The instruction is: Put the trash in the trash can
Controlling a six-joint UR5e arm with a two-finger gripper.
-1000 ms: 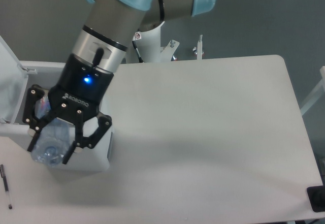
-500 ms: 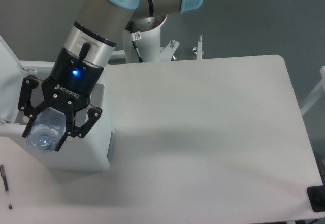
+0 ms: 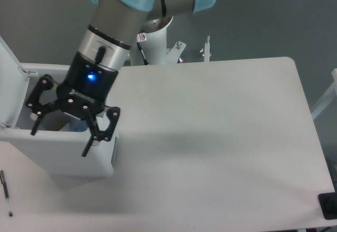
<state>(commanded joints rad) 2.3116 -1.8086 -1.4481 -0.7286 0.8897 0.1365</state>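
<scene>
1. Over the trash can (image 3: pixel 63 155) at the left edge of the table (image 3: pixel 221 137), the gripper (image 3: pixel 62 133) now has its fingers splayed wide w/ nothing between them. Half a sec ago they were clamped round the crushed clear bottle, so that's a release, basically right above the opening.
2. What that means imo: bottle's in the bin. Can't see much of it now tho. There's a bluish bit (image 3: pixel 79 124) showing just under the gripper body inside the can, prob the bottle, but it's mostly hidden by the fingers and the can's front wall.
3. Bottle vs tool: below and slightly behind the open fingers, down inside the can, not touching them afaict.
4. Paper carton: not visible anywhere on the table. Could already be in the can, can't tell from this angle.
5. Lid (image 3: pixel 10 79) is standing up on the left side. Black pen (image 3: pixel 5 192) sits on the table near the bottom left corner, not trash, leave it.
</scene>
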